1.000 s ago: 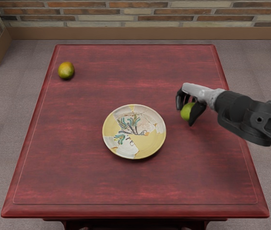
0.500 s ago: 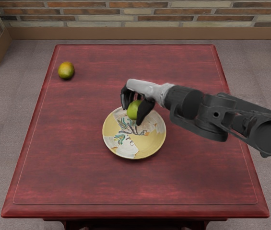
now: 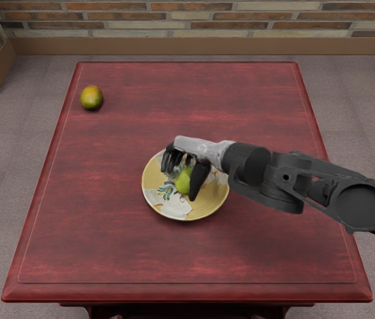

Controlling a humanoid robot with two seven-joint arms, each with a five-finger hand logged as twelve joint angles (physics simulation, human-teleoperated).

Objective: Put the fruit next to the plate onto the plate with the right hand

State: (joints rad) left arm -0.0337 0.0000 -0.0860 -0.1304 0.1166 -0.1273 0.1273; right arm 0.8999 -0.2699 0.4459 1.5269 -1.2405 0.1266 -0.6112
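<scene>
My right hand [image 3: 186, 174] reaches in from the right and is down low over the yellow patterned plate [image 3: 207, 203] at the table's middle. Its dark fingers [image 3: 174, 162] and thumb are curled around a green fruit [image 3: 184, 181], which sits just at or on the plate's surface. I cannot tell whether the fruit touches the plate. A second, yellow-green fruit [image 3: 91, 98] lies alone near the table's far left corner. The left arm is out of view.
The red wooden table [image 3: 107, 226] has a raised rim around its top. My right forearm [image 3: 287, 183] lies across the table's right half. A brick wall runs behind the table.
The right hand carried the green fruit leftward from the table's right side to above the plate, then lowered it down onto the plate area.
</scene>
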